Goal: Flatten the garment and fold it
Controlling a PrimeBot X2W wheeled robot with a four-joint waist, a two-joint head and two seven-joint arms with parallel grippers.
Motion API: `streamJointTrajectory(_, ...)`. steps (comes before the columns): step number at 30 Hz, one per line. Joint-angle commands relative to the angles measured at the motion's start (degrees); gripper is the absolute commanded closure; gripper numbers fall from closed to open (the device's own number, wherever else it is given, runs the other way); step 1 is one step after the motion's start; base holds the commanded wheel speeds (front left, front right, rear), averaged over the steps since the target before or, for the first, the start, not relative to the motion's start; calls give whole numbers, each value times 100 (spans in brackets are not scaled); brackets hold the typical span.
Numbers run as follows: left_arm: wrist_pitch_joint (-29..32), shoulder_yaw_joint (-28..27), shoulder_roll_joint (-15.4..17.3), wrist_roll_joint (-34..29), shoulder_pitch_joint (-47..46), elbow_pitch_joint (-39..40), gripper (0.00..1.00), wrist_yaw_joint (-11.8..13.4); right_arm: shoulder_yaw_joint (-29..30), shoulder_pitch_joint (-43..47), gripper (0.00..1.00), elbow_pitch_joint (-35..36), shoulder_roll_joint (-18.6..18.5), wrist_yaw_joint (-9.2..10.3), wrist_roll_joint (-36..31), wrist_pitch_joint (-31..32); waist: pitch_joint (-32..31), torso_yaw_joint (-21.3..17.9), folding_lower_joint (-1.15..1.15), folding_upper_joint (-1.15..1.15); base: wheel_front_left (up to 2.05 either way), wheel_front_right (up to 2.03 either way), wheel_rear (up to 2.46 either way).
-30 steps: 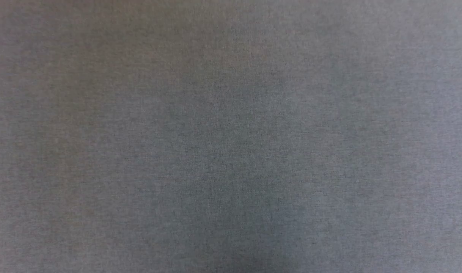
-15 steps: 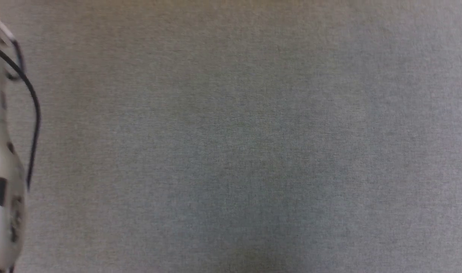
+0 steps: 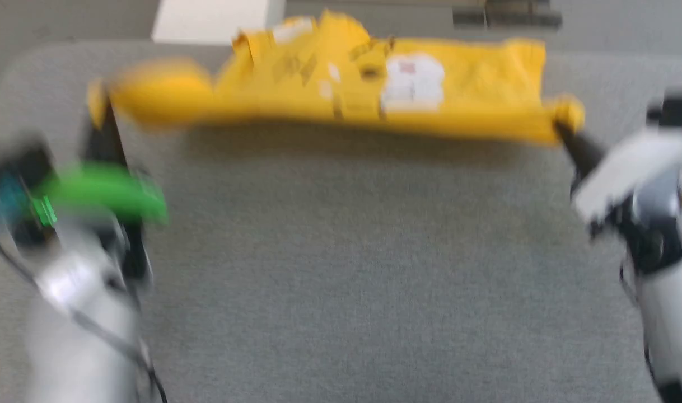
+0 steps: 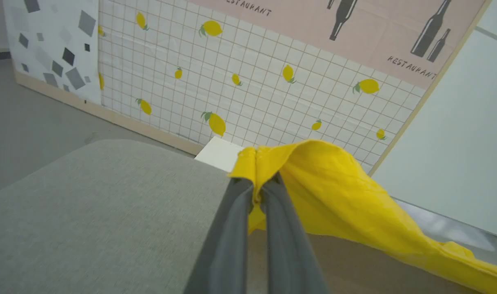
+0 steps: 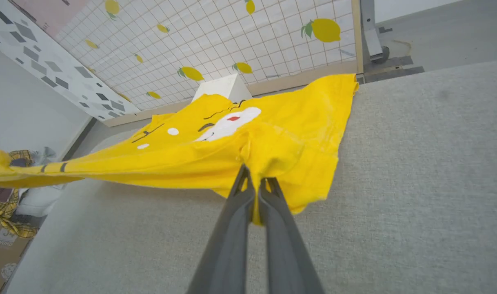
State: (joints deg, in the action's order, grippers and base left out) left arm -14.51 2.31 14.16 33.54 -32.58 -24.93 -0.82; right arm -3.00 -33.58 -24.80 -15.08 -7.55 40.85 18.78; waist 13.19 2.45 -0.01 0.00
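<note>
Head view motion-blurred, print indistinct: yellow shirt (image 3: 374,89) stretched above far worktop (image 3: 341,268). Wrist views sharp: left pincer (image 4: 258,190), right pincer (image 5: 256,190) each clamped tight on shirt edge; right view resolves white patch (image 5: 226,124), red dot (image 5: 233,118).

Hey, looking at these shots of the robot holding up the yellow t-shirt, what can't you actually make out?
Head view: motion blur smears the t-shirt print's details.
Left wrist view: bunched folds hide which part the left gripper pinches; the shirt runs off the right edge.
Right wrist view: same for the right gripper; the shirt's far end is cut by the left edge.
</note>
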Motion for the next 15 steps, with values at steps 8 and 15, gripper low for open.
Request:
streamJointTrajectory(8,568,94,-226,265,2817,983,100,362,154,1951,100,581,-74,6,69,-126,-1307,264,1,0,0,0,0)
streamJointTrajectory(15,1874,295,-95,497,4189,1499,100,740,162,3126,100,925,-242,6,-333,484,-1526,206,1,0,0,0,0)
